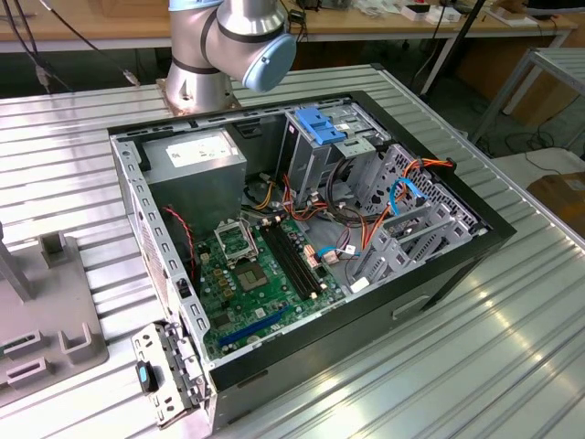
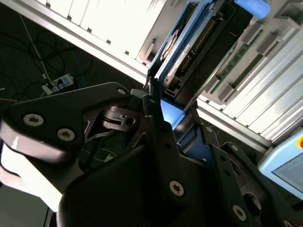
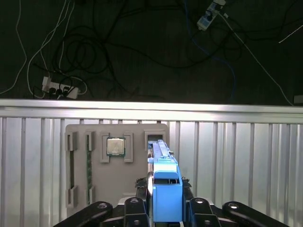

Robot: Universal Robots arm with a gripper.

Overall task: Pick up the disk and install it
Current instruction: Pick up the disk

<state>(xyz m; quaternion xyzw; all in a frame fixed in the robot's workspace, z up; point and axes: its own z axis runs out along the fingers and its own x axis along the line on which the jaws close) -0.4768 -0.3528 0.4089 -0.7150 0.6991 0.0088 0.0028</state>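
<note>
My claw is clamped on the disk. It stands on edge in my grip with its blue frame toward the first wrist camera. In the second wrist view one of my fingers presses flat against the disk, whose dark underside and blue edge reach out past the claw. Just beyond the disk lies a grey tray on the ribbed metal table. A square processor chip sits in one of its pockets and a thin green memory stick in a slot beside it. Past the table edge is dark floor with loose cables and a power strip. In the exterior view, the base of my arm rises at eleven o'clock from the open computer case, and the tray lies at nine o'clock from it, on the exterior view's left. Inside the case, the big grey box with a white sticker is at ten o'clock, the cage with blue tabs at one o'clock, and the green motherboard at six.
</note>
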